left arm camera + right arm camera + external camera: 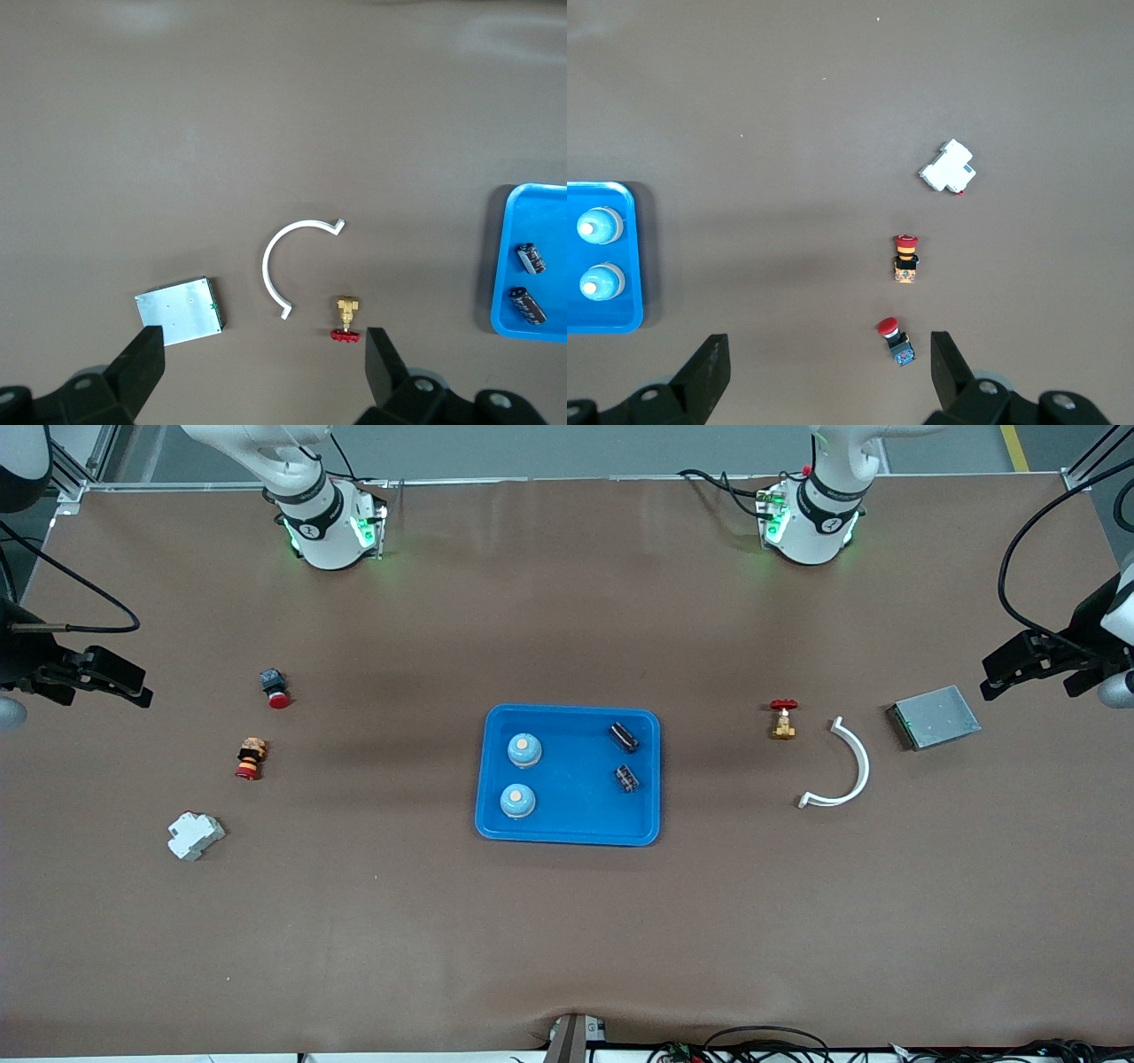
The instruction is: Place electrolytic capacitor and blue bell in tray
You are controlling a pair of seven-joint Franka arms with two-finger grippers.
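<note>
Two small, light domed blue bells (524, 750) and two slick black cylindrical electrolytic capacitors (624, 736) sit in the shallow bright blue plastic tray (571, 828) mid-tabletop; grip their sides. The left gripper (264, 365) and right gripper (829, 370) hover wide open and empty over opposite tabletop ends.

surface (567, 939): matt brown, cloth-like sheet. tray (569, 828): glossy bright blue plastic, smooth. grey box (936, 716): dull brushed-looking metal. curved clip (852, 766): white plastic, smooth. valve (783, 721): brass-coloured metal body. breaker (195, 835): matt white plastic.
</note>
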